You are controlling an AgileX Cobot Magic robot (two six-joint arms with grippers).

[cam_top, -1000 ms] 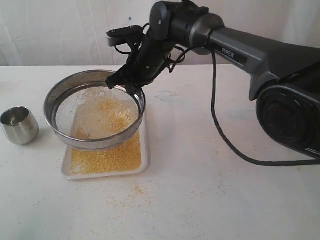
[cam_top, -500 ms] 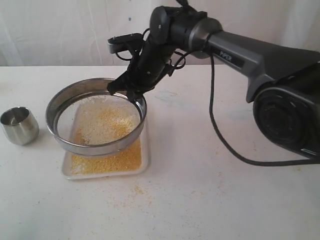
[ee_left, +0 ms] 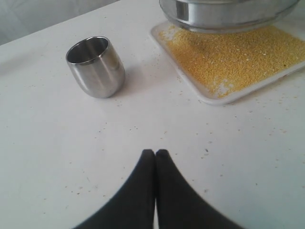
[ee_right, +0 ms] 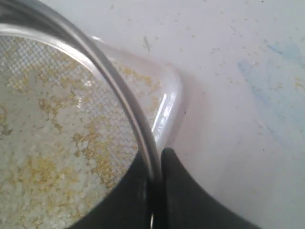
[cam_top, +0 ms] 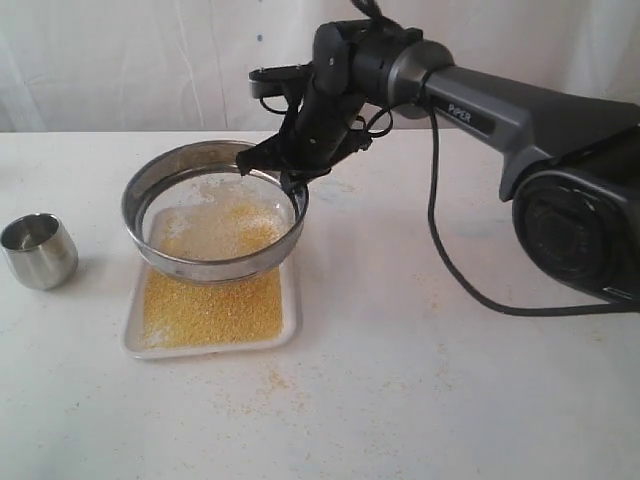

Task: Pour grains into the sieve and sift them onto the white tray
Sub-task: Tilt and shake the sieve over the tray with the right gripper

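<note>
Plainly, right gripper (ee_right: 155, 162) clamping sieve (ee_right: 114, 86) rim, left gripper (ee_left: 155, 157) clenched empty, wrist view only.

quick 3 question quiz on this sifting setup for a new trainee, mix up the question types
1. True or false: the steel cup lies on its side.
2. Which hand grips the rim of the sieve? A left, B right, C neither.
3. Fill in: the sieve is held ____ the white tray.

Key
1. False, it stands upright on the table.
2. B, the right hand is clamped on the rim.
3. Above.
</note>
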